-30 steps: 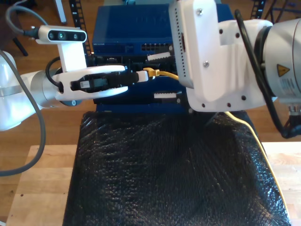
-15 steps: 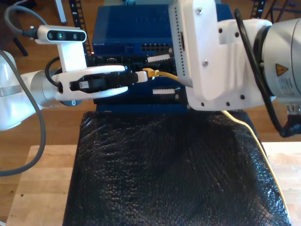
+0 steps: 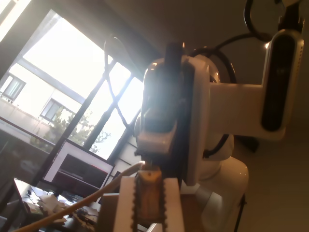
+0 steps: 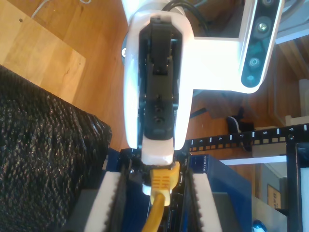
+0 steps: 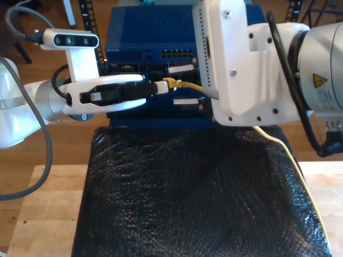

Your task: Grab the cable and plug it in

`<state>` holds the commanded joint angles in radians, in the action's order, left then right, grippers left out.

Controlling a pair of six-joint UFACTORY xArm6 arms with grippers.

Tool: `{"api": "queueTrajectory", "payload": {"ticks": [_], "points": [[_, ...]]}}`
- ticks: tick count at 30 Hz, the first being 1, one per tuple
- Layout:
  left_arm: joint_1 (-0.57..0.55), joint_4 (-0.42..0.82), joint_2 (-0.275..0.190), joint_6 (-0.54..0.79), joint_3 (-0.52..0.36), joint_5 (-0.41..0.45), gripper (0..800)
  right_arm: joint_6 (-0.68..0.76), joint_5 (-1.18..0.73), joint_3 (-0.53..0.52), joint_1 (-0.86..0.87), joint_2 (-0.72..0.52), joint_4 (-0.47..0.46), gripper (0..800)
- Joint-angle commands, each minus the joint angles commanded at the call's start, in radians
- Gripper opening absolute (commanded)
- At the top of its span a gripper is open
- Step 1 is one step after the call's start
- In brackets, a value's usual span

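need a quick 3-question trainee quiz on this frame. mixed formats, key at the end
1. True or false: my first end effector is shut on the plug end of the yellow cable.
2. Multiple choice: my second end effector has its jaws (A) shut on the cable, (B) spread with the cable running between them, (C) resting on the black mat.
3. Fill in: the network switch behind the plug has a ___ case.
Key: 1 true; 2 B; 3 blue.
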<state>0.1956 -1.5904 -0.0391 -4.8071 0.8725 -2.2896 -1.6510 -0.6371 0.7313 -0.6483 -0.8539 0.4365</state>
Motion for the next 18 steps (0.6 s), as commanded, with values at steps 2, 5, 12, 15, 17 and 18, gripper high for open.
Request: {"api": "queueTrajectory", "payload": {"ticks": [2, 5, 12, 15, 17, 18], "points": [[0.0, 0.0, 0.0, 0.0, 0.0, 0.0, 7, 0.0, 0.0, -0.002, 0.0, 0.0, 0.0, 284], [-0.002, 0.0, -0.002, 0.0, 0.0, -0.008, 7, 0.0, 0.0, 0.0, 0.0, -0.002, 0.0, 271], [-0.002, 0.0, -0.002, 0.0, 0.0, -0.014, 7, 0.002, 0.006, -0.002, 0.0, -0.002, 0.0, 265], [-0.002, 0.0, -0.002, 0.0, 0.0, -0.014, 7, 0.002, 0.006, -0.002, 0.0, -0.003, 0.0, 263], [-0.002, 0.0, -0.002, 0.0, 0.0, -0.012, 7, 0.002, 0.006, -0.002, 0.0, -0.003, 0.0, 263], [-0.002, 0.0, 0.0, 0.0, 0.0, -0.014, 7, 0.002, 0.006, -0.002, 0.0, -0.005, 0.0, 263]]}}
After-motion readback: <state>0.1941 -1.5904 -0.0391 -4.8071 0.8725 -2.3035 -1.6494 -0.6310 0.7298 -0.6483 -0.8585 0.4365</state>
